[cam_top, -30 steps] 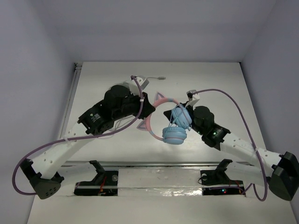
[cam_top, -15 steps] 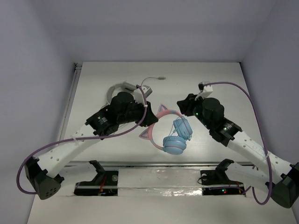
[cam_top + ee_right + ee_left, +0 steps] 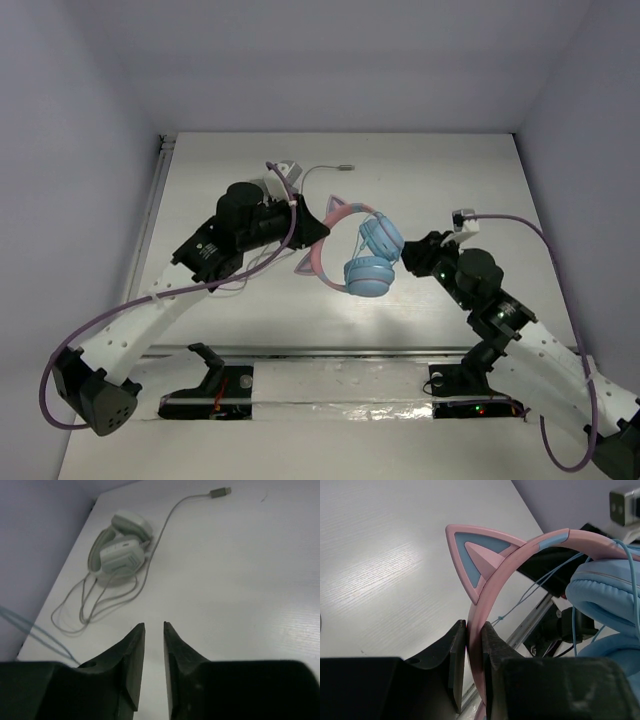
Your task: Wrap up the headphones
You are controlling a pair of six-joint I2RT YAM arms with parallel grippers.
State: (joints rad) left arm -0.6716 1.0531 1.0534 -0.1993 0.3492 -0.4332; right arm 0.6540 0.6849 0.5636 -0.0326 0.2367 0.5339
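- Firmly clamped between the left gripper's (image 3: 474, 672) fingers (image 3: 456, 665): the pink headband of the headphones (image 3: 530, 550), both pads flat against it.
- Just above that grip, standing up from the band: one cat ear (image 3: 470, 555), pink with a blue centre.
- Strung loosely from the band to the light blue ear cups (image 3: 605, 595): a thin blue cable (image 3: 540, 587).
- Seen from above, held up over the middle of the table (image 3: 450, 180), the cups on the side nearest the right gripper (image 3: 150, 626).
- On that right gripper, only a narrow slit between the fingers (image 3: 131, 652) — nothing in it, bare table showing through.
- Low to the left of them, a strand of the blue cable.
- Beyond the fingertips, flat on the table — larger white-grey headphones (image 3: 120, 550), their cord in loose loops beside them and trailing off to a plug (image 3: 220, 491).
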